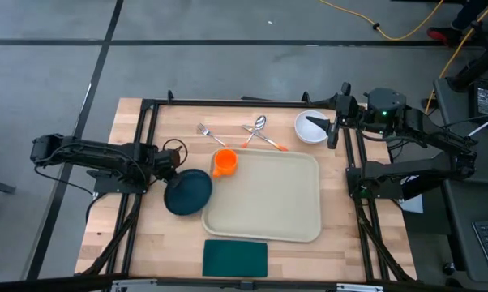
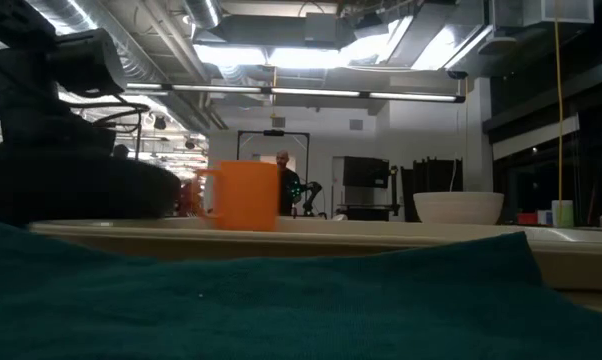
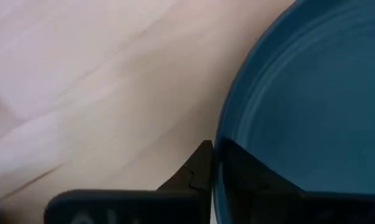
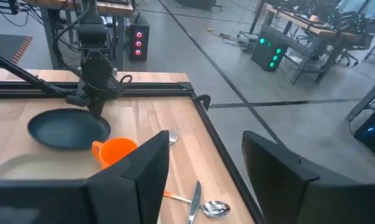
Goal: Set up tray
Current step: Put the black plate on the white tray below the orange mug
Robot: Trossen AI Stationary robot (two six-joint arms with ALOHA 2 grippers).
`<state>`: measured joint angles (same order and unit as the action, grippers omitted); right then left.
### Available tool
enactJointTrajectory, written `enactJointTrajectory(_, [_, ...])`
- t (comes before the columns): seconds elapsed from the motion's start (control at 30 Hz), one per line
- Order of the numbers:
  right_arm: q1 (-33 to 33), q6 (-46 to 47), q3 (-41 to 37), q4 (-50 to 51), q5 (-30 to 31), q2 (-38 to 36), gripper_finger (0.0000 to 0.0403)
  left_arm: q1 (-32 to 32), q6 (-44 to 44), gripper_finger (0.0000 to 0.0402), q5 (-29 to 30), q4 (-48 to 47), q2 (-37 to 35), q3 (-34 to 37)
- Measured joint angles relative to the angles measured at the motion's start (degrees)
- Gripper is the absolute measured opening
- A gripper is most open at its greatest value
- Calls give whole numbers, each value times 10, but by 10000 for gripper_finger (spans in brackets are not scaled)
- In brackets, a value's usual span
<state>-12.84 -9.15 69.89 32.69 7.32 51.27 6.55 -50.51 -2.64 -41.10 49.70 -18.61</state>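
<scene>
Two arms flank the tray (image 1: 264, 197), which lies mid-tabletop, holding the orange mug. The left gripper (image 1: 164, 172) is clenched on the teal plate's (image 1: 188, 192) rim; the plate overlaps the tray's left edge. The right gripper (image 4: 203, 171), jaws parted, hovers over the white bowl (image 1: 310, 126) near the far right corner.
</scene>
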Motion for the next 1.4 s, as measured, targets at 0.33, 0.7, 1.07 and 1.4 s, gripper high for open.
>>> enactJointTrajectory(0.33, [0, 0, 0, 0, 0, 0, 206, -13, 1, 3, -34, 5, -13, -21])
enactJointTrajectory(0.7, [0, -2, 0, 0, 1, 0, 206, -40, 1, 3, 6, -106, -59, -125])
enactJointTrajectory(1.07, [0, -3, 0, 0, 1, 4, 206, -43, 79, 3, 111, -110, -101, -386])
enactJointTrajectory(1.4, [0, -2, 0, 4, 1, 29, 206, -43, 136, 3, 118, -122, -48, -616])
